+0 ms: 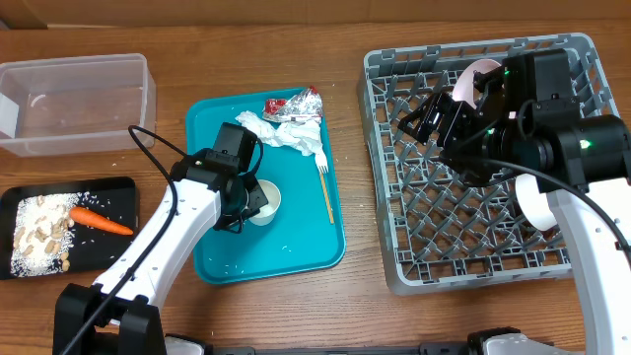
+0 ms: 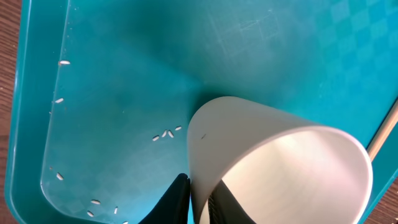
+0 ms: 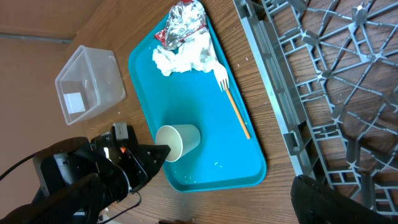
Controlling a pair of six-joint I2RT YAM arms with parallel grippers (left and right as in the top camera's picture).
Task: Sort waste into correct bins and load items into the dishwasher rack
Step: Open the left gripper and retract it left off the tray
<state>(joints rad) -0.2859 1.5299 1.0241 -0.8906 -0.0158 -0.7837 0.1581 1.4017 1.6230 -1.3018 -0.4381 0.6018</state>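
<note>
A white cup rests tilted on the teal tray. My left gripper is shut on its rim, one finger inside and one outside. A crumpled napkin, a foil wrapper and a yellow-handled fork lie on the same tray. A carrot and beige food bits sit in the black tray. A white plate stands in the grey rack. Above the rack my right gripper hangs open and holds nothing.
An empty clear tub stands at the back left. Rice grains are scattered on the teal tray's floor near the cup. A strip of bare wood table separates the teal tray from the rack.
</note>
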